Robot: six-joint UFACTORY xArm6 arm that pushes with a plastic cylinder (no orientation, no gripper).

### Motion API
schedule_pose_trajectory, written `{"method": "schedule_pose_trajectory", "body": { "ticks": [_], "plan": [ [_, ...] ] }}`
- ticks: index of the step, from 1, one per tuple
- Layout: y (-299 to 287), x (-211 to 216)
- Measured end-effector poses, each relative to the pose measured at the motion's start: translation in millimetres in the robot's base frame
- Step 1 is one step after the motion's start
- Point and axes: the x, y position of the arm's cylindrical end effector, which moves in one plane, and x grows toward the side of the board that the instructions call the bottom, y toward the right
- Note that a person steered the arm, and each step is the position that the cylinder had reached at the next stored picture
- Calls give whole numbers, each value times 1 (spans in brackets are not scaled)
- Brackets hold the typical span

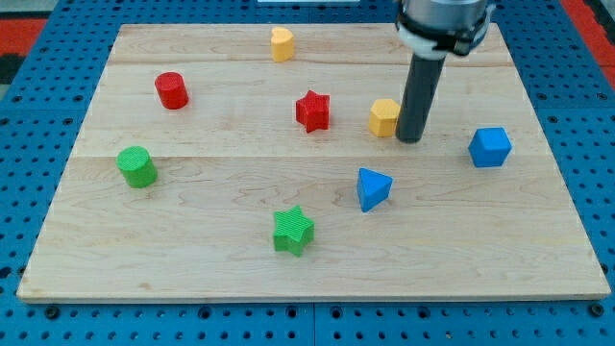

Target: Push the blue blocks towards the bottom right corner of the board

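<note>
A blue cube point(490, 147) sits near the board's right edge. A blue triangular block point(373, 188) lies a little right of the board's middle, lower down. My tip point(410, 140) rests on the board between them, higher up, to the left of the blue cube and above and right of the blue triangular block. It stands right beside a yellow hexagonal block point(384, 117), on that block's right side; I cannot tell if they touch.
A red star point(313, 111) lies left of the yellow hexagonal block. A yellow block point(281, 43) sits near the top edge. A red cylinder point(172, 90) and a green cylinder point(137, 166) are at the left. A green star point(293, 231) lies low in the middle.
</note>
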Motion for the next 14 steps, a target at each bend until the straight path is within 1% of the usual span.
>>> {"method": "schedule_pose_trajectory", "body": {
  "ticks": [1, 2, 3, 4, 5, 6, 7, 8, 9, 10, 11, 12, 13, 14],
  "plan": [
    [18, -36],
    [74, -48],
    [110, -9],
    [101, 30],
    [111, 72],
    [68, 107],
    [68, 83],
    [35, 63],
    [-14, 60],
    [-54, 77],
    [-59, 50],
    [-137, 58],
    [-150, 95],
    [-102, 94]
  ]
}}
